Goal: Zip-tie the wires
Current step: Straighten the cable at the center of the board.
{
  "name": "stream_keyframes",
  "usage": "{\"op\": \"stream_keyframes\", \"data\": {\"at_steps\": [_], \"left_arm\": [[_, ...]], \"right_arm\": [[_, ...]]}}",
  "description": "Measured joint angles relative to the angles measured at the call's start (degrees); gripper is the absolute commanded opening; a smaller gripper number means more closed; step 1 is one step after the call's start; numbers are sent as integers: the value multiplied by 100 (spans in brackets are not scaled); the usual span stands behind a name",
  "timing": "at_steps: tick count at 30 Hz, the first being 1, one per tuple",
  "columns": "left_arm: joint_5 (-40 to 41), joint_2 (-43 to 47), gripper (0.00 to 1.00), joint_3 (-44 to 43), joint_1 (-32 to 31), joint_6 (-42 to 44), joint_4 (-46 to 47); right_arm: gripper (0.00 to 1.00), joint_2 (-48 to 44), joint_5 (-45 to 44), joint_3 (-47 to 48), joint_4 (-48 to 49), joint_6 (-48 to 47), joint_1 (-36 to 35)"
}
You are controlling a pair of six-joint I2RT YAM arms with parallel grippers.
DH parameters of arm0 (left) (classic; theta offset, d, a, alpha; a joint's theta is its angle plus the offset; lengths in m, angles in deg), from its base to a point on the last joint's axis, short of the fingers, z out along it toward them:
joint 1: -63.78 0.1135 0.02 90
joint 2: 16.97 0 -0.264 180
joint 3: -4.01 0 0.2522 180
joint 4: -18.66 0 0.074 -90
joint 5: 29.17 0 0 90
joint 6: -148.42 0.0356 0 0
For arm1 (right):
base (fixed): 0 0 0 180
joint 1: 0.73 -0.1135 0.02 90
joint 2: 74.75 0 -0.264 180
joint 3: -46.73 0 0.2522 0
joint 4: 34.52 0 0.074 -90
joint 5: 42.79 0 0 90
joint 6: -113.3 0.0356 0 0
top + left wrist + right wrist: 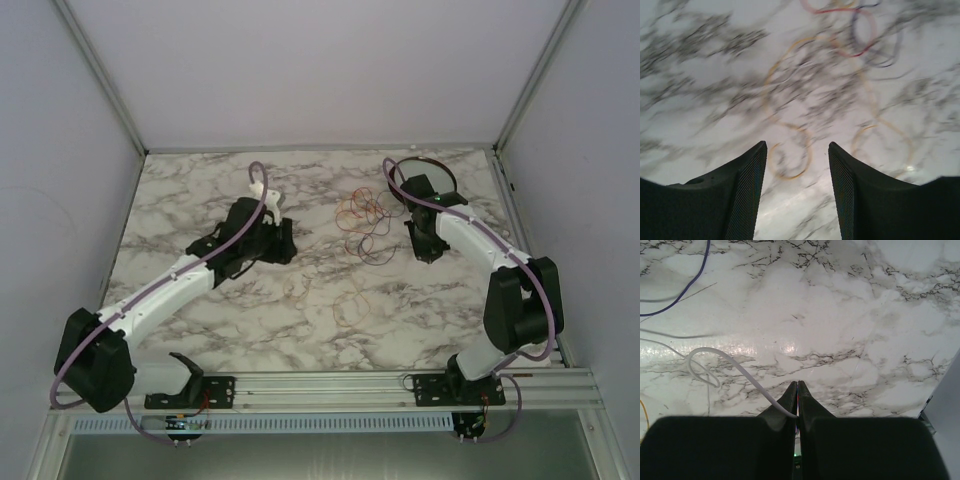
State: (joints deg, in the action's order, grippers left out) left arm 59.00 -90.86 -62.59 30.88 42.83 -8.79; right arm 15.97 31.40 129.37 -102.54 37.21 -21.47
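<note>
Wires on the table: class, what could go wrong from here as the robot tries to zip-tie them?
1. The wires lie in loose, spread loops, so the open left tool may gather only some strands.
2. The shut right tool pinches the white tie well back from its fingertips; it could slip or twist.

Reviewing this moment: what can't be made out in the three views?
- Left wrist: motion blur smears the wires; their crossings are unreadable.
- Top external: the right arm covers the near part of the dark-rimmed dish.
- Right wrist: the white zip tie has its end hidden inside the shut right claw.
</note>
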Motion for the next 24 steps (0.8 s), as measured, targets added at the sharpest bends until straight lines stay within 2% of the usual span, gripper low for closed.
{"op": "stream_keyframes", "data": {"at_steps": [4,10,17,24], "left_arm": [[-291,-442,54,-271,-415,-352,675],[-358,-1672,54,-643,-962,-719,1325],[-153,-2699,49,-1115,-1224,-916,1377],[168,-3062,40,-1392,-1303,-931,1338]], "right_arm": [[0,0,33,0,35,2,0],[0,-13,85,0,79,2,0],[0,-33,136,0,116,2,0],[0,-81,138,0,131,2,0]]}}
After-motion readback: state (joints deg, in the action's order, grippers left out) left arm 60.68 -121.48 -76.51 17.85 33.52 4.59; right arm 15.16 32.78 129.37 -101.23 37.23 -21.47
